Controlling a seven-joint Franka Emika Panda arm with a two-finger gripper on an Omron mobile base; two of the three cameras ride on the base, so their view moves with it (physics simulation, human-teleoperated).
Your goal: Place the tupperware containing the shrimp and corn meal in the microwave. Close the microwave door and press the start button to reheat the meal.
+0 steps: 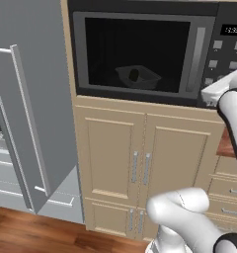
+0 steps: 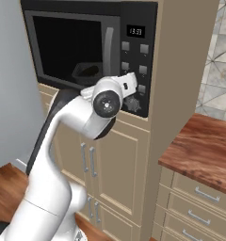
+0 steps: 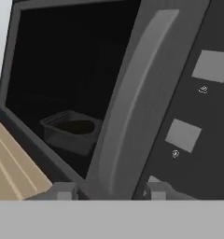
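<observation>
The tupperware [image 1: 138, 76] sits inside the microwave [image 1: 150, 49] behind the shut microwave door [image 1: 135, 54], long axis across the cavity; its food is indistinct. Gripper [image 3: 111, 191] fingertips stand apart, clear of the bar handle [image 3: 132, 102]

The clear greyish plastic tupperware [image 1: 138, 76] sits upright inside the black built-in microwave [image 1: 224, 54], behind its shut glass-windowed door [image 1: 189, 52].

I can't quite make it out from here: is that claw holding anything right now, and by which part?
Nothing is held. The claw sits to the right of the microwave door handle, clear of it, not clamped. The tupperware is inside the microwave.
</observation>
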